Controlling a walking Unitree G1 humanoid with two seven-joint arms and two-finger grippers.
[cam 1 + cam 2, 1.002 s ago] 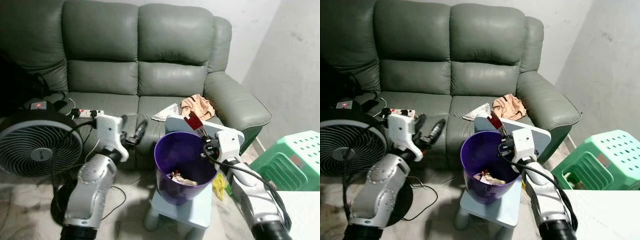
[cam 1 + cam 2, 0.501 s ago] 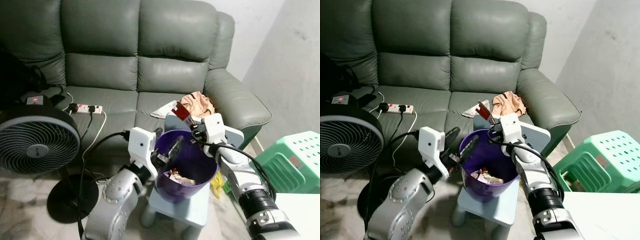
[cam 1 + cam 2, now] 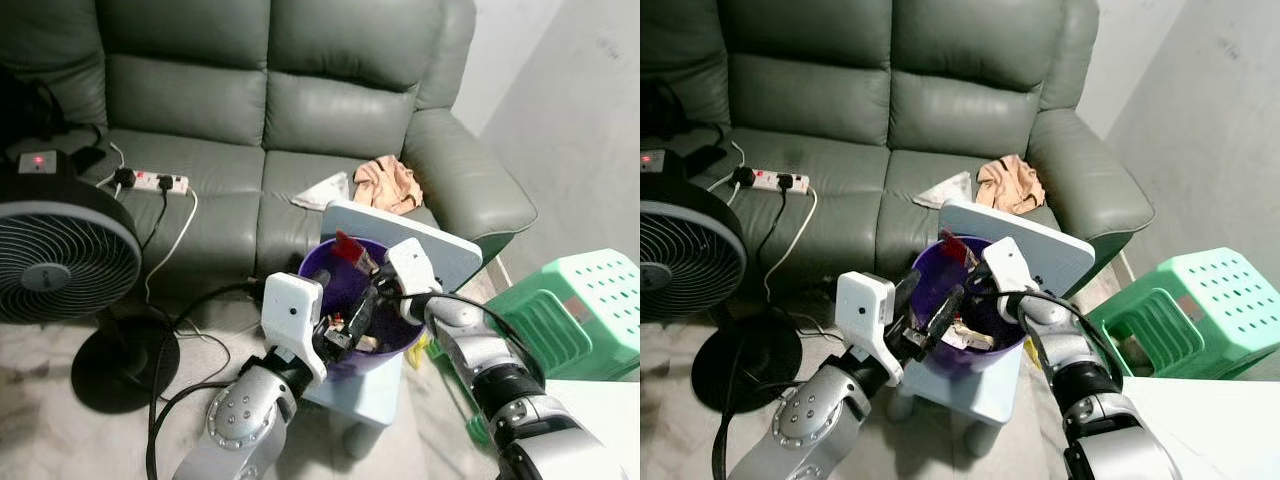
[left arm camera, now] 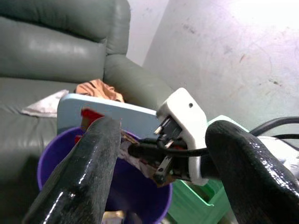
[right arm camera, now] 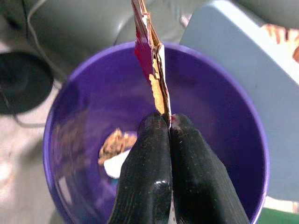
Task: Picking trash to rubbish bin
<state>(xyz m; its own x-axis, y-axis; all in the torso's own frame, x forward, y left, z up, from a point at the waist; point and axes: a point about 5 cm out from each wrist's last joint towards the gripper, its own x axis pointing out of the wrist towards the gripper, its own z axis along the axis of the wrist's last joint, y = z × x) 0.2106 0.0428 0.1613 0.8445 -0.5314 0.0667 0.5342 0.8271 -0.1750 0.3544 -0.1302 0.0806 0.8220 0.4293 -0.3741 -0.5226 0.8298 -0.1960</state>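
Wrapper (image 5: 150, 70), red and flat, sits pinched in my right fingers (image 5: 168, 140) over the purple bin (image 5: 74, 116) at frame centre; my spread left fingers (image 4: 105, 154) crowd the rim and could deflect its drop.

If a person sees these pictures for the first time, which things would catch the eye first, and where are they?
The purple bin stands on a pale blue stool in front of the grey-green sofa. The right gripper is shut on a red wrapper right above the bin's opening, while the left gripper hangs open at the bin's near rim. A large black fan stands to the robot's left.
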